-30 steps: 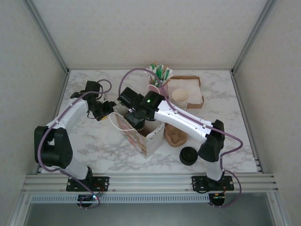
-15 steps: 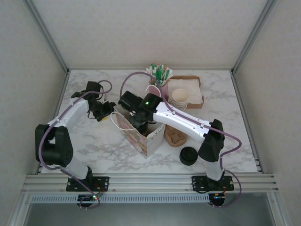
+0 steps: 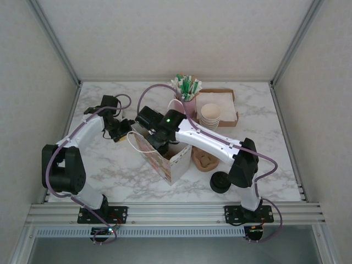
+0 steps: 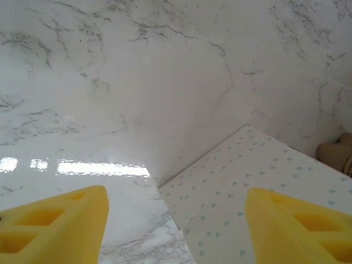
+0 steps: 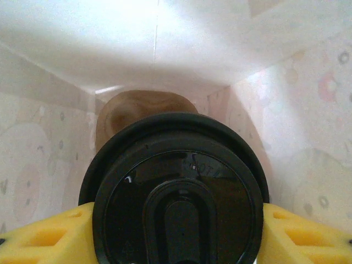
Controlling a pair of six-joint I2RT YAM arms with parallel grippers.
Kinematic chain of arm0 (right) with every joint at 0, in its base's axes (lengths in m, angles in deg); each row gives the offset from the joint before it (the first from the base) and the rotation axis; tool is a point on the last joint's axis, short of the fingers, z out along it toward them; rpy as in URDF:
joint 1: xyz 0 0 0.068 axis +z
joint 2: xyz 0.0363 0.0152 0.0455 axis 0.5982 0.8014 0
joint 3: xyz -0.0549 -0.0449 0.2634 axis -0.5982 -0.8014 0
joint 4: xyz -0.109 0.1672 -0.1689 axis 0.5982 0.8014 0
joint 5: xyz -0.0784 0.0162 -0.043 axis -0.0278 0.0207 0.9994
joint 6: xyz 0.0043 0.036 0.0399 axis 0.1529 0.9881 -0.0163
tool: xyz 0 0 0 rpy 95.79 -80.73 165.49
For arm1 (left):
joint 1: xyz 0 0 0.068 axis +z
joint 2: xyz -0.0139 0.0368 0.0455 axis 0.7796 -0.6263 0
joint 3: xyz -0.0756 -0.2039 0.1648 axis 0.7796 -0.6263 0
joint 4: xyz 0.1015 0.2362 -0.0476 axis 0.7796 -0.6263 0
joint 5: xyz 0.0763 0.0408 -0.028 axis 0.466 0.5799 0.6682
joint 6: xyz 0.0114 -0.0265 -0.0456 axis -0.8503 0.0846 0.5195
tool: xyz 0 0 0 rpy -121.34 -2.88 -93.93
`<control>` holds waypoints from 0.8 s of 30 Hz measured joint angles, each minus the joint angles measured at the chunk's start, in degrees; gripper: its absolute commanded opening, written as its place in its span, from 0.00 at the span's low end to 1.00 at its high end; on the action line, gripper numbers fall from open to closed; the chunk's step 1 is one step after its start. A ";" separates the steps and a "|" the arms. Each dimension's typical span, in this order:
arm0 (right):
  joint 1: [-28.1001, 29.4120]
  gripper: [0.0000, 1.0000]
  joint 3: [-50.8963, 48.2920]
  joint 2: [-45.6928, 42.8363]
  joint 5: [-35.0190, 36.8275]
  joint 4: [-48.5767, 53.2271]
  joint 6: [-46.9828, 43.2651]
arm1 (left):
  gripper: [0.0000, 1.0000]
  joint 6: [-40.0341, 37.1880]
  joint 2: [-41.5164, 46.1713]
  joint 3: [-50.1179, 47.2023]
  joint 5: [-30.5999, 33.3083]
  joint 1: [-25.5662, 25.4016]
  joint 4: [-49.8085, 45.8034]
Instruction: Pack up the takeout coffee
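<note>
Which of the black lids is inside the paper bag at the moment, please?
The lid gripped by the right gripper, with the walls of the bag around it; the other black lids stand on the table outside it.

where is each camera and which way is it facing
top external: above and behind the bases, looking down on the white marble table; both arms show, right tool inside the white printed paper bag.
left wrist: on the left arm, facing down at marble and the bag's side; open left tool, yellow fingertips showing.
right wrist: inside the bag, facing the round black plastic lid of the takeout coffee, yellow fingers flanking it.
shared: the bag in all three.
</note>
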 measured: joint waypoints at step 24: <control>-0.44 0.51 -3.37 2.34 0.57 -6.27 -0.55 | 0.66 0.00 0.00 0.17 0.74 0.00 -0.46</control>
